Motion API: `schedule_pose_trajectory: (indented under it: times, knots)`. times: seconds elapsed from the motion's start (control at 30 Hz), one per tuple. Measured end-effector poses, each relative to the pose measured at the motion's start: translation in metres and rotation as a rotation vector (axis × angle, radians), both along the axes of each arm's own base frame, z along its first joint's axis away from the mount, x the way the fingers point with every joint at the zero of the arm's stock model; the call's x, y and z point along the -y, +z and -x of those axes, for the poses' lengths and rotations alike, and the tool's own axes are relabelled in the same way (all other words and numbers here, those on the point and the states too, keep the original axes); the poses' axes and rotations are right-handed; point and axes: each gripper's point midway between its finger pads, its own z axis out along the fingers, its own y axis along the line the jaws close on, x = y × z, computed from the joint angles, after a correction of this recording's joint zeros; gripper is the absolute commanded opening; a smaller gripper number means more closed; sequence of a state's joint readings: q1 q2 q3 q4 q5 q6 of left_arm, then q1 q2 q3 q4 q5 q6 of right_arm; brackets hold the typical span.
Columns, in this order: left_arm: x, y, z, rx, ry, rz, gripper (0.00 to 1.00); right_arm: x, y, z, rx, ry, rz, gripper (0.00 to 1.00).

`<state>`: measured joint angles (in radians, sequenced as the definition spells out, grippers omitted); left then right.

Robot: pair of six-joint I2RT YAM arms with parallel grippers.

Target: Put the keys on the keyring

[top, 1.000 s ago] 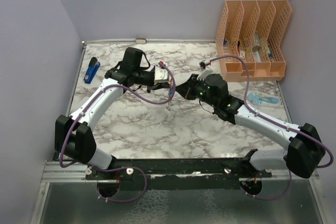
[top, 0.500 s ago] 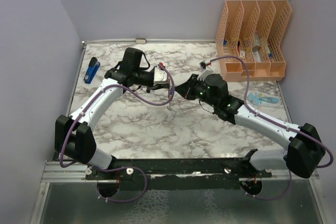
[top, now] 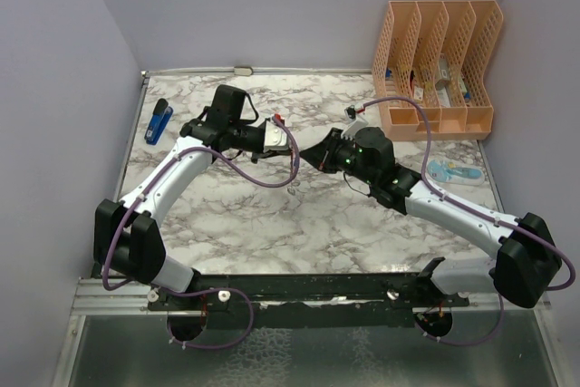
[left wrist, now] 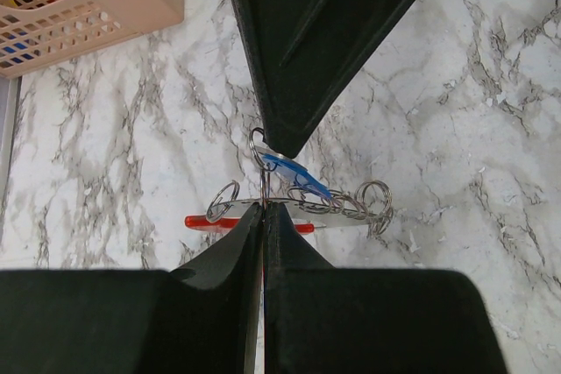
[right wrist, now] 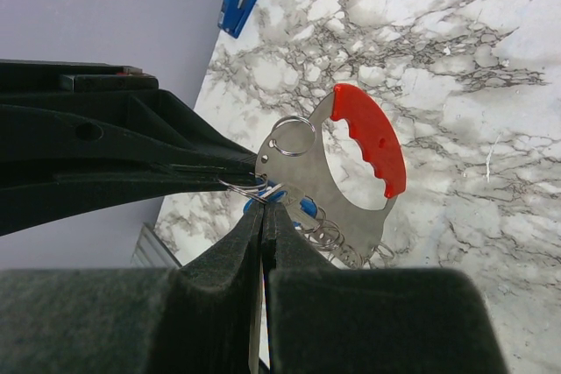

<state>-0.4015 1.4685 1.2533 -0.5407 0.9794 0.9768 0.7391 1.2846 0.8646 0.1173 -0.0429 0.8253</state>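
Both tools meet in the air above the marbled tabletop (left wrist: 456,85). The left tool (left wrist: 264,212) is pressed together on the thin metal edge of the keyring (right wrist: 285,168). The right tool (right wrist: 263,208) is pinched on the blue key (left wrist: 302,179), at its wire loop as far as I can tell, right at the keyring's rim. To thread well, hold the keyring rigid and feed the loop in line with the rim, never twisting. The keyring is flat, shiny steel with a ribbed red plastic grip (right wrist: 372,137); several springy split rings (left wrist: 372,199) dangle below it and may snag
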Motion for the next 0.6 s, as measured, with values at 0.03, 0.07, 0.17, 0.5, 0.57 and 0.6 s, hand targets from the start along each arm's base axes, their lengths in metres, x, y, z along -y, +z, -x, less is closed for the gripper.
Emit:
schedule_pose_trajectory:
  times: [0.03, 0.07, 0.17, 0.5, 0.57, 0.6]
  knots:
    - [-0.0001, -0.0002, 0.0002, 0.001, -0.001, 0.0, 0.0, -0.0002, -0.0002, 0.0004, -0.002, 0.001, -0.001, 0.01]
    - [-0.0002, 0.0002, 0.0003, 0.003, -0.001, 0.0, 0.0, -0.0004, -0.0003, 0.0007, -0.005, 0.003, -0.003, 0.01]
    - [-0.0003, 0.0011, 0.0004, 0.009, -0.002, 0.001, 0.0, -0.0008, -0.001, 0.0017, -0.013, 0.006, -0.005, 0.01]
    - [-0.0006, 0.0014, 0.0002, 0.013, 0.0, 0.0, 0.0, -0.0016, -0.0023, 0.0036, -0.037, 0.006, -0.017, 0.01]
    - [-0.0009, 0.0007, -0.0001, 0.014, 0.002, -0.002, 0.0, -0.0014, -0.0032, 0.0039, -0.043, 0.005, -0.016, 0.01]
    - [-0.0008, 0.0007, -0.0003, 0.015, 0.002, -0.001, 0.0, -0.0013, -0.0037, 0.0041, -0.045, 0.004, -0.015, 0.01]
